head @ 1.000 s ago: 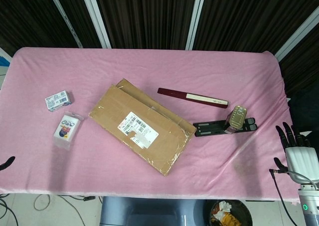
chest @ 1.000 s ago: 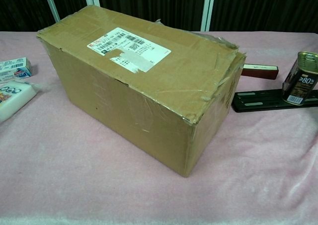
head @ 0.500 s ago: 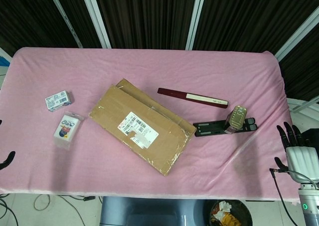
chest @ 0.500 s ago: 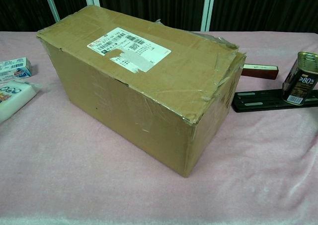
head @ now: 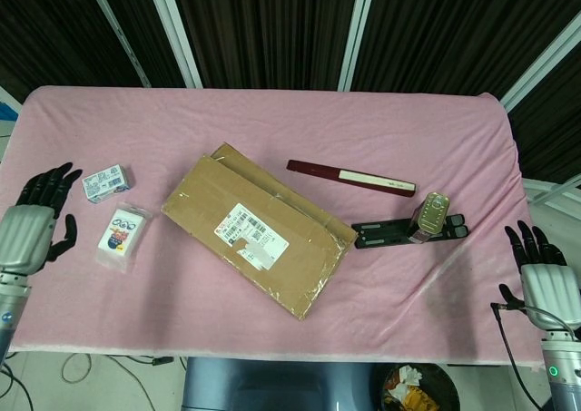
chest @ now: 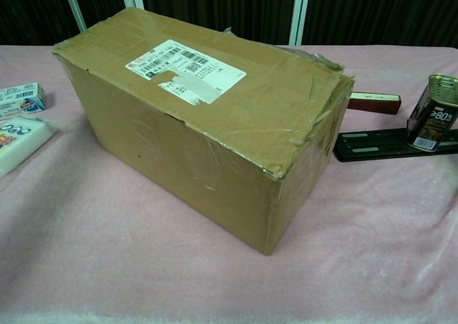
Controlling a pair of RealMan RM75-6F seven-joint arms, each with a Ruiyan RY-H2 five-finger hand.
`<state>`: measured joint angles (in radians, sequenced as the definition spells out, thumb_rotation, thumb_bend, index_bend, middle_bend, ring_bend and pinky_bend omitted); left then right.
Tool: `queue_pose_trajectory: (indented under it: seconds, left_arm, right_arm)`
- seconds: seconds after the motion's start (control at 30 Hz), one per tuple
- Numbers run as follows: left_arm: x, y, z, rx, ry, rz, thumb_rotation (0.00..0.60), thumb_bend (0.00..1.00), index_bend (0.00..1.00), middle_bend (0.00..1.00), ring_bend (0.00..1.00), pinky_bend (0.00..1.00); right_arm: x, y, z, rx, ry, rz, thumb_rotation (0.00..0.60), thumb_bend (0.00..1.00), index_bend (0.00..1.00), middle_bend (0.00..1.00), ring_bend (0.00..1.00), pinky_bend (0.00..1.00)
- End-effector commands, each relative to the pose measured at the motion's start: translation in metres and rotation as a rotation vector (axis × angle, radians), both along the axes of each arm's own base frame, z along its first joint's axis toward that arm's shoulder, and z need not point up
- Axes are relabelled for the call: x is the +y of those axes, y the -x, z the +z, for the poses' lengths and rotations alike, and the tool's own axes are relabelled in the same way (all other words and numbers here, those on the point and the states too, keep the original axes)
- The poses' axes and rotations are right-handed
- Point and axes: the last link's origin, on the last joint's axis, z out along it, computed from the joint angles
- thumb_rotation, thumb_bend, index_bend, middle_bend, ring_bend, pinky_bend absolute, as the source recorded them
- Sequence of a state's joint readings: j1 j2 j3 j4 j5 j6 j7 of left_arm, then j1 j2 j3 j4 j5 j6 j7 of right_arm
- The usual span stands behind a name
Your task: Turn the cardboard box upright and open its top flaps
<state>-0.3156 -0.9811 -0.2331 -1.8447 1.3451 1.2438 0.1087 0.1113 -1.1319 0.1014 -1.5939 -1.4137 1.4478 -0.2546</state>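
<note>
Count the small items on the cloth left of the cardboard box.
2: a small printed box near the left edge, and a flat white packet just in front of it, both close to the left hand. Others could sit hidden behind the cardboard box.

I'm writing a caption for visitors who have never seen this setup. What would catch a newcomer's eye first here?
First, the big cardboard box in the middle of the pink table, lying closed with a shipping label facing up. Next, the two robot hands at the table's edges, both empty with fingers spread: the left hand beside two small packets, the right hand near the tin can standing on a black bracket.
</note>
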Motion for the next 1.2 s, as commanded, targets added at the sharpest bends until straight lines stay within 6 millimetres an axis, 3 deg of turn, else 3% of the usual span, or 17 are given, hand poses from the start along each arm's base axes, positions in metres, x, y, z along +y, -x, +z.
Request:
queue_pose_trajectory:
  seconds: [0.03,0.2,0.37,0.7,0.97,1.2]
  left_arm:
    - [0.033,-0.039,-0.01,-0.028,0.066,-0.026,0.6,0.72,0.02,0.0,0.01,0.09]
    - [0.07,-0.078,-0.027,-0.009,0.157,-0.037,0.6,0.76,0.04,0.05,0.05,0.12]
    - [0.1,-0.112,-0.04,0.028,0.193,-0.055,0.6,0.81,0.09,0.16,0.15,0.23]
    - [0.141,-0.163,-0.065,0.111,0.209,-0.073,0.6,0.88,0.13,0.24,0.21,0.28]
    - [0.155,-0.184,-0.085,0.12,0.258,-0.033,0.6,0.9,0.18,0.3,0.25,0.31]
    - [0.158,-0.185,-0.095,0.139,0.279,0.004,0.6,0.92,0.24,0.39,0.33,0.37]
  right_arm:
    - [-0.001,0.001,0.001,-0.01,0.003,-0.008,0.6,0.29,0.0,0.0,0.0,0.23]
    - [-0.002,0.002,0.001,-0.028,0.006,-0.024,0.6,0.29,0.0,0.0,0.0,0.23]
    - [-0.002,0.003,0.001,-0.049,0.005,-0.041,0.6,0.29,0.0,0.0,0.0,0.23]
    - [-0.004,0.005,0.002,-0.073,0.005,-0.06,0.6,0.29,0.0,0.0,0.0,0.23]
    - [-0.004,0.005,0.003,-0.081,0.007,-0.066,0.6,0.29,0.0,0.0,0.0,0.23]
    - [-0.004,0.006,0.003,-0.085,0.009,-0.07,0.6,0.29,0.0,0.0,0.0,0.23]
